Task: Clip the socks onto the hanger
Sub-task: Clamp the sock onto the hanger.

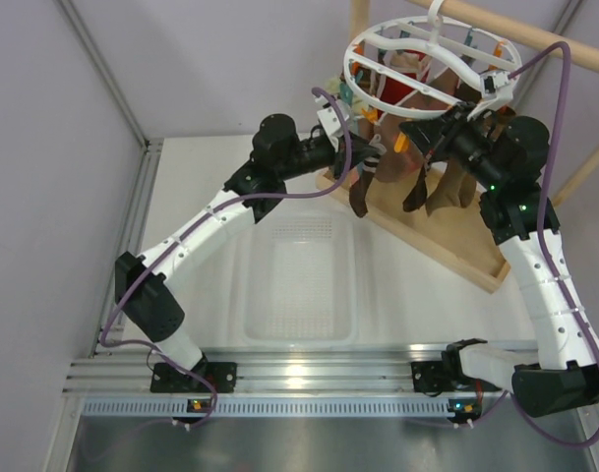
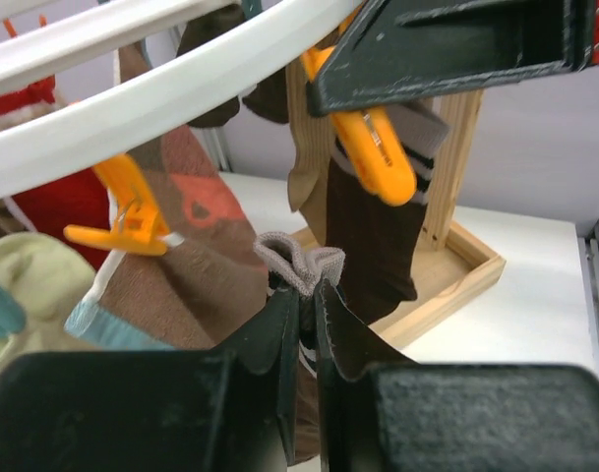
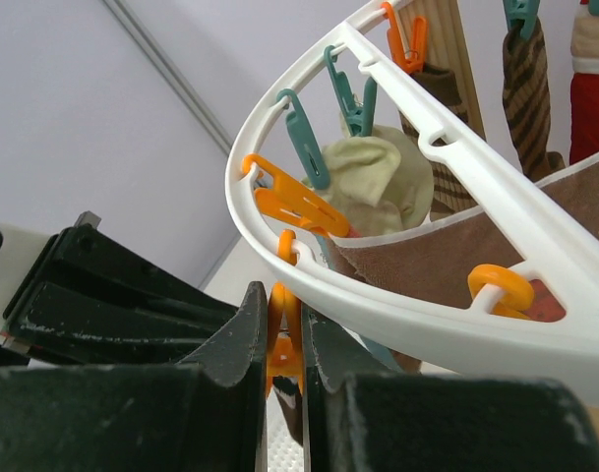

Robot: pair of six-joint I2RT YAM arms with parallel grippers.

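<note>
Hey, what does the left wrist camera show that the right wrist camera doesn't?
Left wrist only: the left gripper pinching a dark sock by its cuff, plus the base of the wooden stand. Right wrist only: two whole teal pegs hanging from the ring. Both: the white hanger, the right gripper closed on an orange peg, and a pale sock.

1. Hanger (image 3: 378, 307): white plastic ring with curved spokes, hung by its top hook. Orange and teal pegs (image 3: 304, 147) dangle from the rim.
2. First sock (image 2: 373, 246): dark brown, pale stripes at the cuff. An orange peg (image 2: 376, 157) holds it at the cuff and it hangs straight down under the rim.
3. Second sock (image 2: 299, 264): dark brown, its bunched cuff pinched in the left gripper (image 2: 307, 295), just beside the first sock, below the rim, in no peg.
</note>
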